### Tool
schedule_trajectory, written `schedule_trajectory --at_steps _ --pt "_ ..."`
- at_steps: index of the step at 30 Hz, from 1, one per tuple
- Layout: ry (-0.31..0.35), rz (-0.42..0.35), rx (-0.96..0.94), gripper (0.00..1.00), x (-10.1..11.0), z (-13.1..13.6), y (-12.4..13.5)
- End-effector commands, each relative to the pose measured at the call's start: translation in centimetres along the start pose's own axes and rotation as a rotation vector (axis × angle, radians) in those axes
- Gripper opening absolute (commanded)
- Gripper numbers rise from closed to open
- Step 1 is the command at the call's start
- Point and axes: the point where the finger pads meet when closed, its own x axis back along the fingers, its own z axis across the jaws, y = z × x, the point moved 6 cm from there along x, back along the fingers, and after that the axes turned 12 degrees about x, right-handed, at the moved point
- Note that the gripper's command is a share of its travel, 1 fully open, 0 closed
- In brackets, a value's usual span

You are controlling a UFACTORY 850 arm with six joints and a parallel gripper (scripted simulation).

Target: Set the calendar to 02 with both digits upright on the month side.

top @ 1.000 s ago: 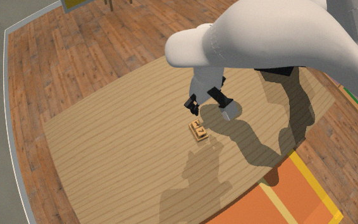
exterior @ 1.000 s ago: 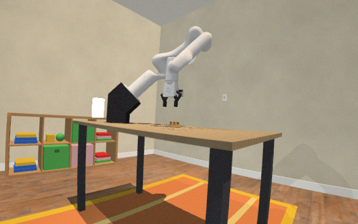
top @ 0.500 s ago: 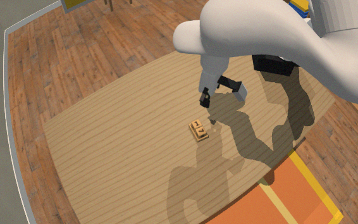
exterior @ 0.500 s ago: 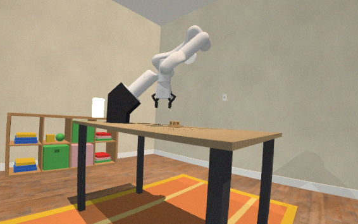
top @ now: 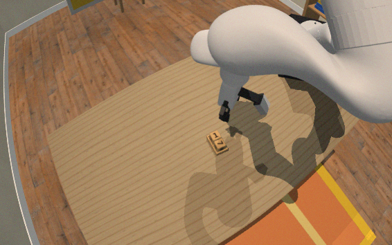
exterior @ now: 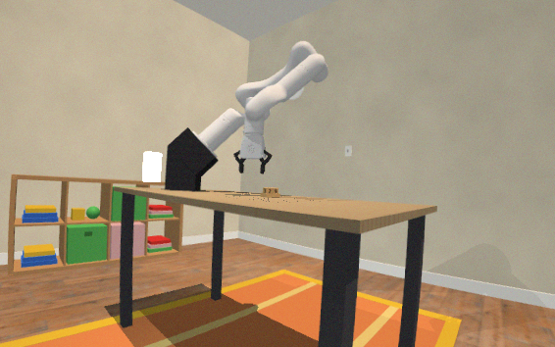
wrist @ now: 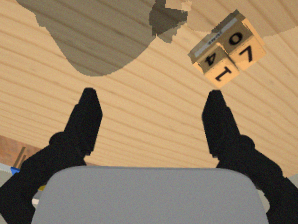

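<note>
The wooden calendar tray (top: 212,145) lies flat on the table with two digit cubes standing side by side in it. In the wrist view the tray (wrist: 228,47) is at the upper right; one cube (wrist: 224,70) shows 1 on top and 4 on its side, the other cube (wrist: 244,48) shows 7 on top and 0 on its side. My gripper (wrist: 152,101) is open and empty. It hangs well above the table, off to one side of the tray, as the exterior view shows (exterior: 252,167). In the top view one black finger (top: 225,113) shows above the tray.
The tray (exterior: 270,194) sits near the middle of the wooden table (exterior: 283,206). The arm's black base (exterior: 187,162) stands at the table's far end. A shelf with coloured boxes (exterior: 92,221) stands by the wall. An orange rug (top: 311,214) lies under the table.
</note>
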Motion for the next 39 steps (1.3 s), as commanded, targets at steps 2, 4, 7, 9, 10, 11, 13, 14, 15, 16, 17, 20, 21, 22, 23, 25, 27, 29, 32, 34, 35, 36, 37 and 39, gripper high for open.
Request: schedule_trajectory --at_steps 2,4,7,9,10,11,13,14,15,16,17,20,21,22,23,25,27,29,32,34,35,36,37,39 --pt "0.001 -0.001 0.000 1.00 -2.1 0.0 0.0" --pt "0.001 -0.001 0.000 1.00 -2.9 -0.1 0.0" --pt "0.001 -0.001 0.000 1.00 -3.5 -0.1 0.0" --pt "0.001 -0.001 0.000 1.00 -3.6 -0.1 0.0" --pt "0.001 -0.001 0.000 1.00 -3.6 -0.1 0.0" --pt "0.001 -0.001 0.000 1.00 -3.6 -0.1 0.0" --pt "0.001 -0.001 0.000 1.00 -3.6 -0.1 0.0" --pt "0.001 -0.001 0.000 1.00 -3.6 -0.1 0.0" --pt "0.001 -0.001 0.000 1.00 -3.6 -0.1 0.0" --pt "0.001 -0.001 0.000 1.00 -3.6 -0.1 0.0" --pt "0.001 -0.001 0.000 1.00 -3.6 -0.1 0.0" --pt "0.001 -0.001 0.000 1.00 -3.6 -0.1 0.0" --pt "0.001 -0.001 0.000 1.00 -3.6 -0.1 0.0" --pt "0.001 -0.001 0.000 1.00 -3.6 -0.1 0.0" --pt "0.001 -0.001 0.000 1.00 -3.6 -0.1 0.0" --pt "0.001 -0.001 0.000 1.00 -3.6 -0.1 0.0" --pt "0.001 -0.001 0.000 1.00 -3.6 -0.1 0.0" --pt "0.001 -0.001 0.000 1.00 -3.6 -0.1 0.0" --pt "0.001 -0.001 0.000 1.00 -3.6 -0.1 0.0" --pt "0.001 -0.001 0.000 1.00 -3.6 -0.1 0.0" --pt "0.001 -0.001 0.000 1.00 -3.6 -0.1 0.0" --pt "0.001 -0.001 0.000 1.00 -3.6 -0.1 0.0" --pt "0.001 -0.001 0.000 1.00 -3.6 -0.1 0.0" --pt "0.001 -0.001 0.000 1.00 -3.6 -0.1 0.0"
